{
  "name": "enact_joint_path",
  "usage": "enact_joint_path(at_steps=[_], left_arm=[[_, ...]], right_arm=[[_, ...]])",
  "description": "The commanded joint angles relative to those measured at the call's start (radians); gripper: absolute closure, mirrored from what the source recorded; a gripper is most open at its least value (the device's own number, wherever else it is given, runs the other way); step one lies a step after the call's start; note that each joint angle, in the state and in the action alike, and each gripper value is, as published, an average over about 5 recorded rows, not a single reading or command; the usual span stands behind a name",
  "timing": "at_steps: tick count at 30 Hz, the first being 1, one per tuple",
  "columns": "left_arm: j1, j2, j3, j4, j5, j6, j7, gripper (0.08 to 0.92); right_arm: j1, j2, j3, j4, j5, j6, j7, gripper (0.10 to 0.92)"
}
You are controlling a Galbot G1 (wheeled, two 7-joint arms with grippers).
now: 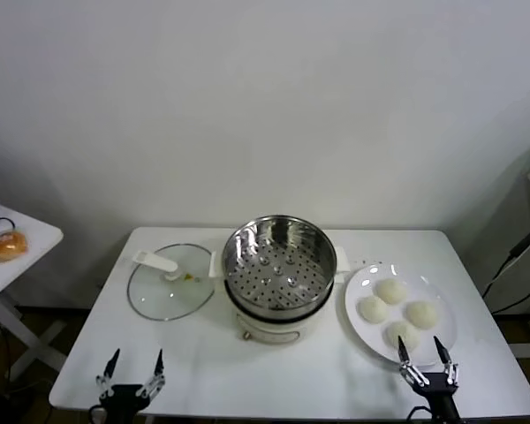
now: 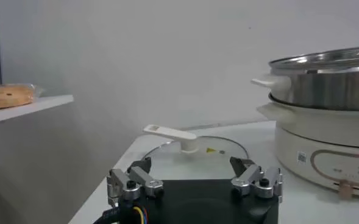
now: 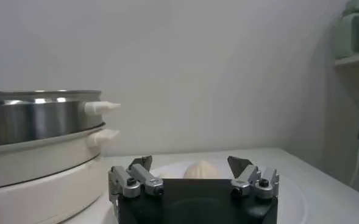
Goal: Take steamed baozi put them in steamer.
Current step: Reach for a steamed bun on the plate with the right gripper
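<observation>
Two claws: both sit at the near edge of the table (image 1: pixel 274 380), one toward each corner.
Left claw (image 1: pixel 131 374): fingers spread apart, holding nothing, low over the near left part of the table; in the left wrist view (image 2: pixel 194 181) it faces the glass lid.
Right claw (image 1: pixel 428 364): fingers likewise apart and empty, just at the near rim of the white plate (image 1: pixel 358 314); in the right wrist view (image 3: pixel 193 176) one bun (image 3: pixel 199 170) shows between the finger tips, farther off.
Steamed baozi (image 1: pixel 397 312): four pale round buns grouped on the plate, on the right of the table, beside the steamer and apart from it.
Steamer (image 1: pixel 280 263): shiny steel basket with a perforated bottom, sitting on a cream-white electric pot base (image 1: pixel 274 329) at the table's middle; nothing visible in the basket.
Glass lid (image 1: pixel 170 281): lies flat on the table left of the steamer, white handle (image 1: pixel 155 260) upward, its edge very near or perhaps touching the pot base.
Side table (image 1: pixel 18 243): stands to the far left, apart from the main table, carrying an orange bun-like item (image 1: pixel 7 245) that seems to be in a clear wrapper.
Wall (image 1: pixel 265 106): plain and pale behind the table.
</observation>
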Motion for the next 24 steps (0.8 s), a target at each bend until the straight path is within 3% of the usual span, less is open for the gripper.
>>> enact_joint_path(at_steps=[1,7,13,18,24], left_arm=[[0.0,-0.049,0.001,0.002,0.005,-0.005,0.0,0.177],[0.001,-0.049,0.01,0.002,0.016,-0.024,0.0,0.177],[0.0,-0.049,0.01,-0.004,0.014,-0.028,0.001,0.177],[-0.002,-0.042,0.009,-0.001,0.019,-0.04,0.001,0.177],[-0.005,-0.031,0.011,0.008,0.037,-0.057,0.003,0.177]], right_arm=[[0.173,-0.058,0.046,0.116,0.02,-0.369,0.032,0.203],[0.421,-0.196,-0.005,0.121,0.019,-0.645,-0.02,0.203],[0.627,-0.408,-0.13,0.018,-0.134,-0.86,-0.185,0.203],[0.794,-0.599,-0.293,-0.08,-0.319,-0.841,-0.443,0.203],[1.027,-0.745,-0.56,-0.184,-0.448,-0.686,-0.717,0.203]])
